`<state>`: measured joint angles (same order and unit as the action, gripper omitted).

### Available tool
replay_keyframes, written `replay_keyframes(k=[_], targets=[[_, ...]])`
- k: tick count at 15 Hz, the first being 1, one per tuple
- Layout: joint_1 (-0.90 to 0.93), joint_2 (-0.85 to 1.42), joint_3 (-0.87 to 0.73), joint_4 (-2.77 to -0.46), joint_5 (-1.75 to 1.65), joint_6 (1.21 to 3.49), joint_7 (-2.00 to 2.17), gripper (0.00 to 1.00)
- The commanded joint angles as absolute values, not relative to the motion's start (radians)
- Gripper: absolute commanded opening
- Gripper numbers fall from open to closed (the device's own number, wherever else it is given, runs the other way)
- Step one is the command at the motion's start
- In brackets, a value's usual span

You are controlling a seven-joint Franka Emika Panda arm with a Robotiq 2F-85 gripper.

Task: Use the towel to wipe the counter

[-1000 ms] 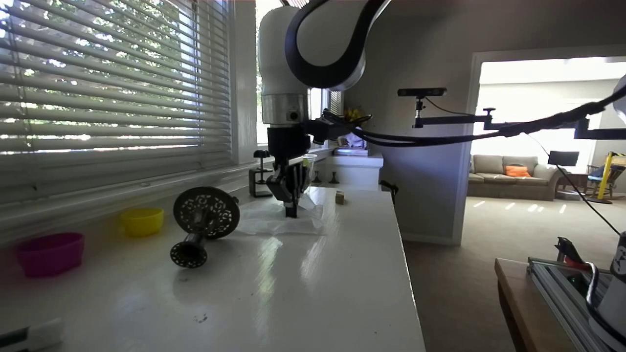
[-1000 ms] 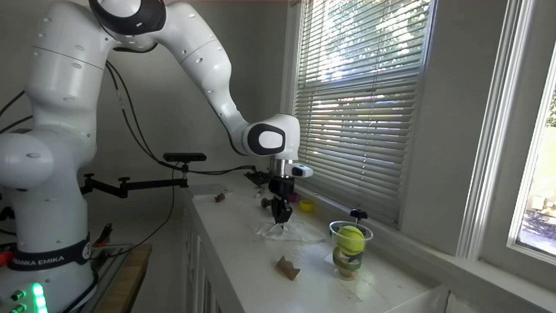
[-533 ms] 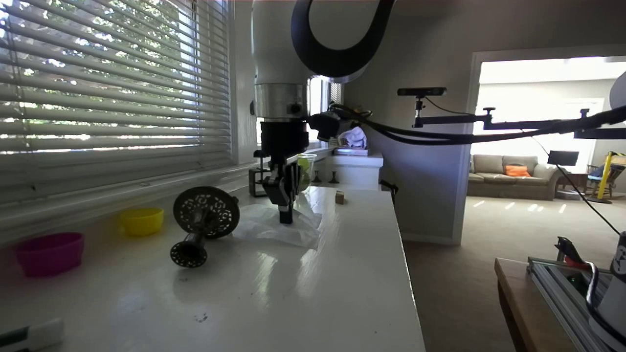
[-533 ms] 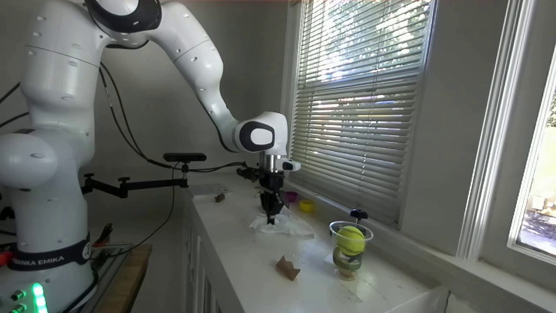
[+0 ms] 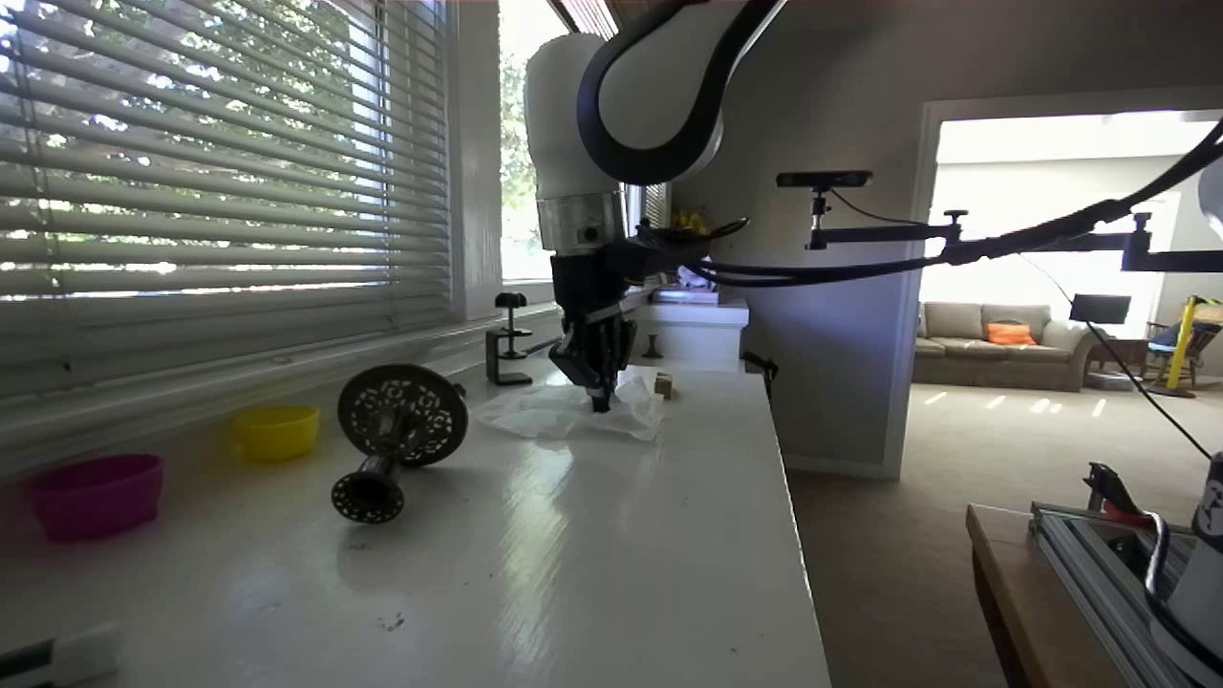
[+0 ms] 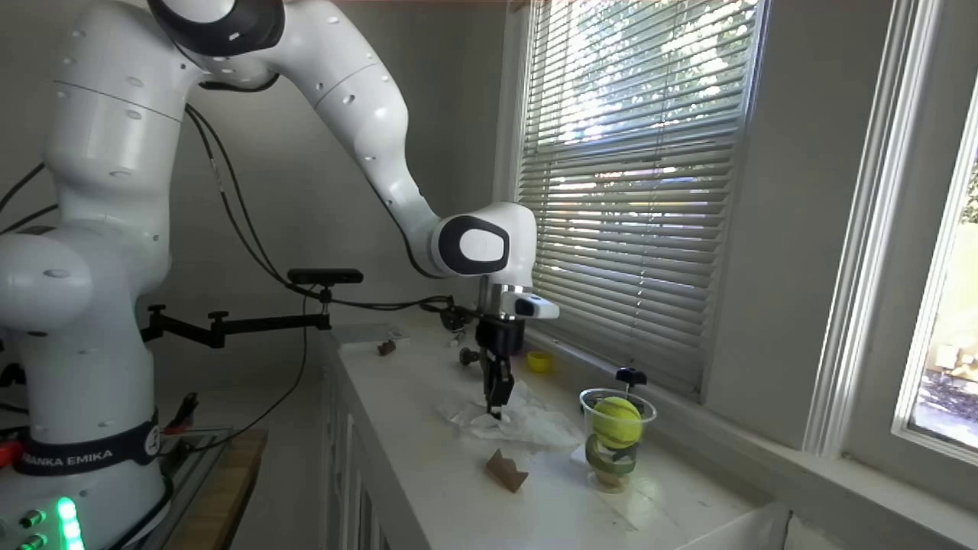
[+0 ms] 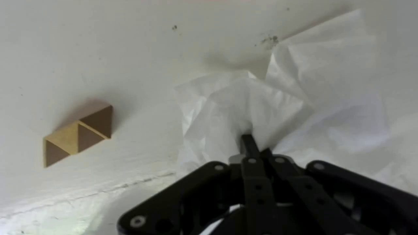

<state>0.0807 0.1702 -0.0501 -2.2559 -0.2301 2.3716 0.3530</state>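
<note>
So the gripper (image 5: 601,403) is pinching the white towel (image 7: 271,101): in the wrist view the fingers (image 7: 250,146) are sitting together with cloth bunching up at their tips. The towel is lying spread on the counter (image 5: 669,573) right below, flaring out left and right. My guess is it's being held by a middle-ish bit so the loose parts can drag flat as a wiping pad. Can't tell if the fingertips are actually pressing down through it. Some dark specks (image 7: 273,39) are showing just beside its far edge in the wrist view, so there's probably wiping left to do, unless that's chipped paint.

Further out, a brown block (image 7: 77,136) is lying to the left in that view, apart from the towel, so imo a sweep that way could bump it. In an exterior view the clear cup (image 6: 646,420) holding a tennis ball (image 6: 617,422) is standing near right of the towel, also knockable. A metal candlestick-looking thing (image 5: 401,420) is lying on its side, left and nearer, while the yellow bowl (image 5: 277,440) and magenta bowl (image 5: 98,502) are hugging the window blinds (image 5: 229,162) side, likely out of the wiping path.

Pose-wise, the arm (image 6: 359,130) is arching over from the left with the gripper pointing almost straight down, which is looking right for pushing on cloth.
</note>
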Motion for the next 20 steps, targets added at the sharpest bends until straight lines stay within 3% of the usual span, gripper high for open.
replay_keyframes(k=[1, 16, 20], targets=[[0.078, 0.219, -0.068, -2.187, -0.245, 2.268, 0.493, 0.0], [0.071, 0.089, 0.065, -2.315, -0.185, 2.491, -0.148, 0.0], [0.079, 0.122, 0.037, -2.267, -0.24, 2.405, -0.009, 0.0]])
